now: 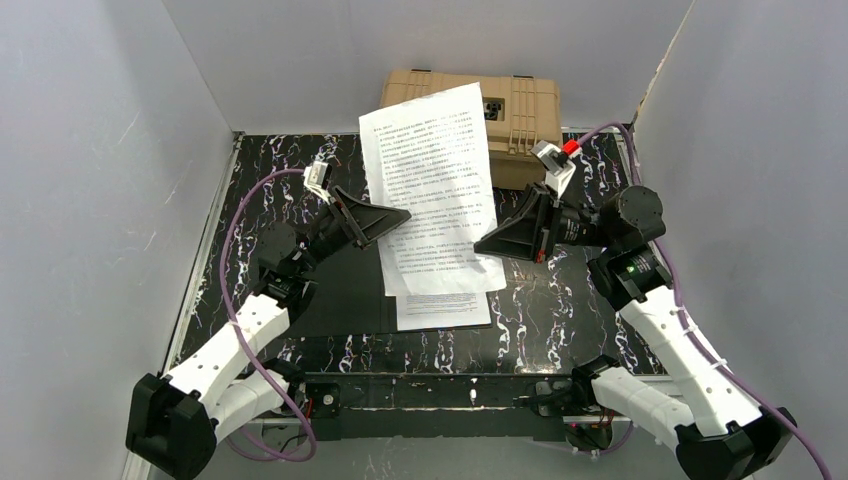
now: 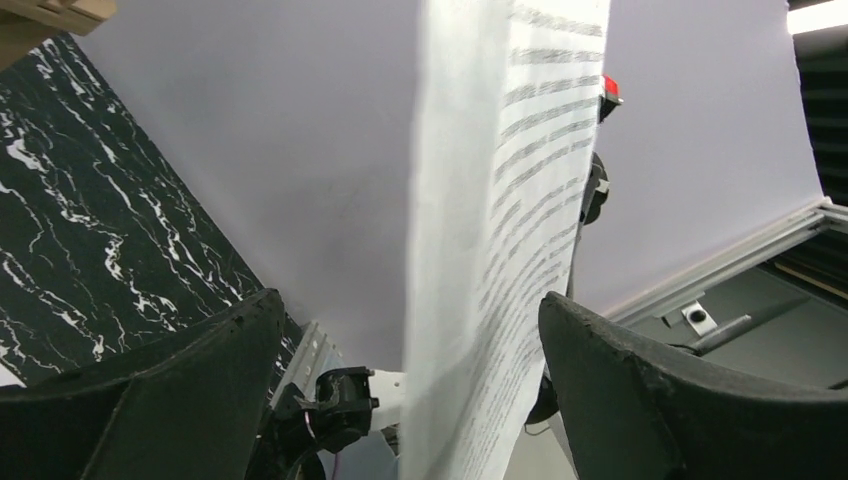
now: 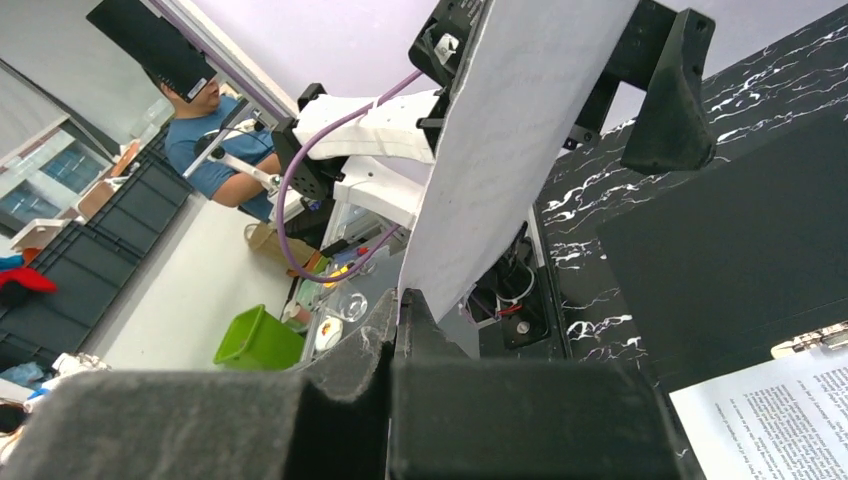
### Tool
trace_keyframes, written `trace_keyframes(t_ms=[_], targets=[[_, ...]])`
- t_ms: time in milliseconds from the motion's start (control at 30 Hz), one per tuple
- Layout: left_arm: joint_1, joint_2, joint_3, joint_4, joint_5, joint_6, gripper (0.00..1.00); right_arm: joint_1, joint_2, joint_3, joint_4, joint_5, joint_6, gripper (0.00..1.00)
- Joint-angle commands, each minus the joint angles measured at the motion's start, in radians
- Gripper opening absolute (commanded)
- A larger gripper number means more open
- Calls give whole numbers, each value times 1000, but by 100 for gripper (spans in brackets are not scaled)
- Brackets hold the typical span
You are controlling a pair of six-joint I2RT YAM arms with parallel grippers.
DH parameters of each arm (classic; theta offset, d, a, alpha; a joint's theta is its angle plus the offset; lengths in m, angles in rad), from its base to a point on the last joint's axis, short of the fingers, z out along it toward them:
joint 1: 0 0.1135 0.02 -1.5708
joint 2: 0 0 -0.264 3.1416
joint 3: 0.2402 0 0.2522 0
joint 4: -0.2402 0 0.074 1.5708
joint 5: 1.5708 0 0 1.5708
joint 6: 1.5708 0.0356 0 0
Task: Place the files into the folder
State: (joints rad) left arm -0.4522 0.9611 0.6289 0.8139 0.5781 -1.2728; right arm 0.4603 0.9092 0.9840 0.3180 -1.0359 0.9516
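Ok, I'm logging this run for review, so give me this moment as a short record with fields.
raised sheet: lifted off the table, between both arms
right gripper: shut on the raised sheet's edge
left gripper: open, fingers either side of the raised sheet
folder: lying open, black inside up
second sheet: lying flat, right beside the folder's bare black panel
tan case: at the back

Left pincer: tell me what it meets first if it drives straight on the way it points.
The raised sheet, which stands edge-on just ahead, between the fingers of the open left pincer, and is pinched by the right pincer. How near it is, the views leave unclear.
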Motion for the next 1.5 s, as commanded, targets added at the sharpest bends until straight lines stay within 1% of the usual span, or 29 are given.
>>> trace_keyframes(t_ms=[0, 133, 200, 267, 367, 467, 500, 633, 667, 733, 767, 800, 833, 900, 967, 1033, 1100, 1233, 1333, 1467], targets=[[8, 12, 23, 160, 78, -56, 94, 5, -39, -17, 52, -27, 3, 1], [8, -3, 31, 169, 106, -57, 80, 6, -56, -13, -39, -29, -63, 1], [8, -8, 34, 169, 115, -57, 75, 5, -63, -15, -48, -28, -72, 1], [7, -10, 34, 169, 120, -57, 67, 5, -67, -19, -54, -29, -74, 1], [7, -9, 38, 169, 129, -56, 48, 6, -74, -23, -58, -32, -75, 1], [6, -9, 42, 169, 131, -52, 34, 6, -81, -32, -67, -37, -82, 1], [8, -7, 45, 169, 133, -53, 27, 5, -83, -34, -80, -36, -88, 1], [8, -5, 49, 169, 138, -51, 4, 6, -87, -31, -142, -23, -137, 1], [8, -2, 50, 171, 142, -54, 0, 5, -89, -30, -157, -19, -148, 1], [7, -3, 51, 175, 150, -54, 0, 5, -93, -21, -201, 4, -181, 1], [7, -7, 49, 177, 152, -52, 0, 5, -94, -13, -231, 25, -202, 4], [7, -9, 50, 177, 154, -49, 0, 6, -95, -3, -266, 47, -227, 10], [7, -11, 51, 176, 157, -46, 0, 5, -95, 8, -294, 63, -248, 18], [8, -13, 53, 177, 164, -42, 0, 5, -93, 24, -316, 98, -267, 38], [7, -11, 56, 178, 174, -39, 0, 5, -88, 31, -316, 129, -264, 48], [7, -8, 60, 178, 187, -32, 0, 6, -80, 40, -316, 161, -262, 55], [7, -2, 60, 179, 191, -30, 0, 6, -70, 42, -300, 173, -249, 58], [7, 8, 58, 192, 207, -30, 0, 5, -35, 40, -213, 184, -196, 59], [7, 6, 57, 192, 218, -24, 0, 5, -8, 44, -157, 205, -162, 59], [7, 5, 54, 192, 230, -19, 0, 5, 12, 43, -88, 224, -119, 55]])
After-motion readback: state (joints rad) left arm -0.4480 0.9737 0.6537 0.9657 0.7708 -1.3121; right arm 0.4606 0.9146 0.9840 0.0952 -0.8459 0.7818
